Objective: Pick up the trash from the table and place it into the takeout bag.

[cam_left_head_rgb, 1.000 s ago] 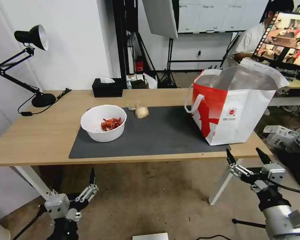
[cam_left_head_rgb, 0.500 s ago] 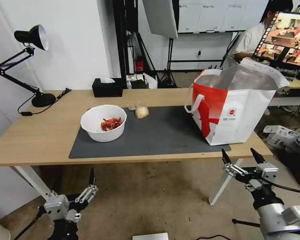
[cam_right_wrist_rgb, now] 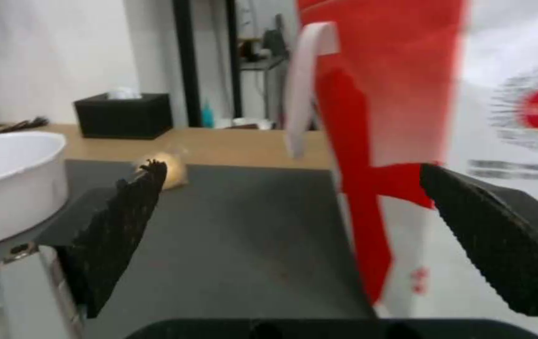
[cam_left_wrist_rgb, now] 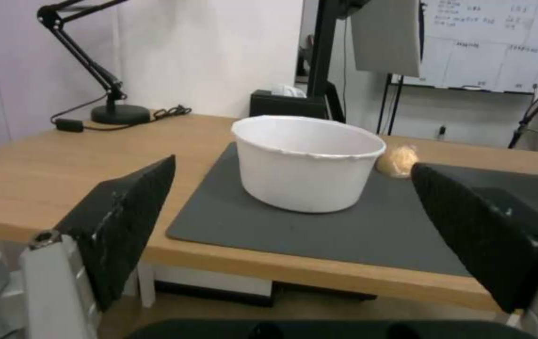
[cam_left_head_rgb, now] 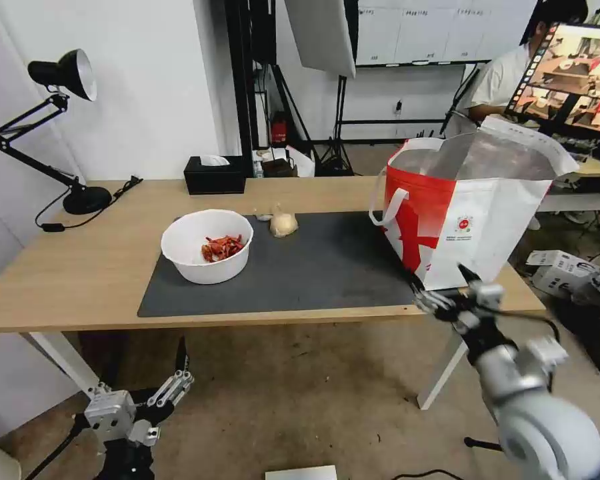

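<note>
The right gripper (cam_left_head_rgb: 447,290) reaches over the front edge of the surface (cam_left_head_rgb: 80,267), fingers open and empty, just before the takeout bag (cam_left_head_rgb: 470,213). The small clear bag (cam_left_head_rgb: 283,225) lies ahead and to its left on the mat (cam_left_head_rgb: 327,267); the white bowl (cam_left_head_rgb: 207,257) is further left. The left gripper (cam_left_head_rgb: 173,373), fingers open, hangs higher than the surface, in front of the bowl.
</note>
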Controlling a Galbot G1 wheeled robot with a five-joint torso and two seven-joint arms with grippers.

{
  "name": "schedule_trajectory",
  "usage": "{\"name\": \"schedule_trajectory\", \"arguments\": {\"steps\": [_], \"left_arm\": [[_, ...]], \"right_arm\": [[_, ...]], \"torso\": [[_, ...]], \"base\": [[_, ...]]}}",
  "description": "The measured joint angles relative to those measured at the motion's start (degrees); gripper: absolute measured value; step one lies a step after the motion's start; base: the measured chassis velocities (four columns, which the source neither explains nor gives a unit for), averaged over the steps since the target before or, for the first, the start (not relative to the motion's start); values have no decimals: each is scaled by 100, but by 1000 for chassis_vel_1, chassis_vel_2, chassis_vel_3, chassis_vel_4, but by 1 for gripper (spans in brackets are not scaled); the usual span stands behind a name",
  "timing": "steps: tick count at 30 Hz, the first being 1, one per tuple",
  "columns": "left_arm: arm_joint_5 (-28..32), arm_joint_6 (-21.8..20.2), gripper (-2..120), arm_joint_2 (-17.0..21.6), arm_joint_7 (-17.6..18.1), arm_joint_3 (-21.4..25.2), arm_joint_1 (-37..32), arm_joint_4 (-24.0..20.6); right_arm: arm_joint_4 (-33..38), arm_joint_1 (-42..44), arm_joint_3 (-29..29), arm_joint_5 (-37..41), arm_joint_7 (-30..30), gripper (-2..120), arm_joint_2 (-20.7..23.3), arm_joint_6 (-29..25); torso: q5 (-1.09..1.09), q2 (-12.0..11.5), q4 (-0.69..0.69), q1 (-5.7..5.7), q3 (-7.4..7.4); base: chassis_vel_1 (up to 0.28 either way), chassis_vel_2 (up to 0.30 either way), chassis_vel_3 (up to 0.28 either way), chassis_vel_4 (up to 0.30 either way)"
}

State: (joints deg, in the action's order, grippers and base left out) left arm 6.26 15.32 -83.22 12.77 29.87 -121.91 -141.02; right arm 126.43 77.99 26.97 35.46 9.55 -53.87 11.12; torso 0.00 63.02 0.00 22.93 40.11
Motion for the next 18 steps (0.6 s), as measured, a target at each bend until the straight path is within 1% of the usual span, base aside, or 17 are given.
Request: {"name": "schedule_trajectory", "arguments": {"steps": [2, 3, 4, 5, 6, 7, 8, 9, 10, 11, 13, 14, 15, 17, 18], "left_arm": [[-1, 3, 100, -50, -4, 19, -33, -21], [-1, 3, 100, -50, -4, 19, -33, -21], [-7, 7, 100, -85, -6, 26, -54, -30], [-10, 7, 100, -94, -6, 27, -60, -31], [-27, 11, 100, -127, -11, 28, -79, -35], [-27, 11, 100, -127, -11, 28, -79, -35], [-49, 20, 100, -158, -13, 28, -95, -35], [-60, 26, 100, -172, -13, 29, -104, -35], [-83, 36, 100, -208, -14, 32, -131, -35], [-83, 36, 100, -208, -14, 32, -131, -35], [-107, 51, 100, -244, -16, 39, -155, -39], [-124, 55, 100, -286, -17, 48, -177, -47], [-124, 55, 100, -286, -17, 48, -177, -47], [-152, 69, 100, -349, -18, 59, -193, -53], [-157, 71, 100, -363, -18, 62, -196, -54]], "right_arm": [[-289, -489, -371, 122, -48, 100, 113, 71], [-289, -489, -371, 122, -48, 100, 113, 71], [-515, -868, -605, 227, -118, 100, 140, 153], [-569, -962, -659, 254, -134, 100, 140, 176], [-867, -1453, -926, 348, -200, 100, 124, 272], [-867, -1453, -926, 348, -200, 100, 124, 272], [-1108, -1842, -1140, 387, -238, 100, 79, 315], [-1224, -2015, -1244, 399, -254, 100, 51, 329], [-1544, -2452, -1478, 420, -295, 100, -31, 348], [-1544, -2452, -1478, 420, -295, 100, -31, 348], [-1850, -2836, -1711, 465, -345, 100, -110, 374], [-2209, -3237, -1955, 531, -444, 100, -212, 409], [-2209, -3237, -1955, 531, -444, 100, -212, 409], [-2762, -3828, -2299, 558, -602, 100, -382, 420], [-2896, -3967, -2384, 564, -635, 100, -431, 421]], "torso": [[0, 0, 0, 0, 0], [0, 0, 0, 0, 0], [0, 0, 0, 0, 0], [0, 0, -1, 0, 0], [0, 0, -1, 0, 1], [0, 0, -1, 0, 1], [0, 0, 1, 0, 0], [0, 0, 2, 0, 0], [-1, 0, 1, 1, 1], [-1, 0, 1, 1, 1], [-2, 0, 0, 1, 1], [0, -1, 0, 0, 1], [0, -1, 0, 0, 1], [0, -1, -1, 0, 0], [-1, -1, 0, 0, 0]], "base": [[0, 0, 0, 0], [0, 0, 0, 0], [0, 0, 0, 0], [0, 0, 0, 0], [0, 0, 0, 0], [0, 0, 0, 0], [0, 0, 0, 0], [0, 0, 0, 0], [0, 0, 0, 0], [0, 0, 0, 0], [0, 0, 0, 0], [0, 0, 0, 0], [0, 0, 0, 0], [0, 0, 0, 0], [0, 0, 0, 0]]}}
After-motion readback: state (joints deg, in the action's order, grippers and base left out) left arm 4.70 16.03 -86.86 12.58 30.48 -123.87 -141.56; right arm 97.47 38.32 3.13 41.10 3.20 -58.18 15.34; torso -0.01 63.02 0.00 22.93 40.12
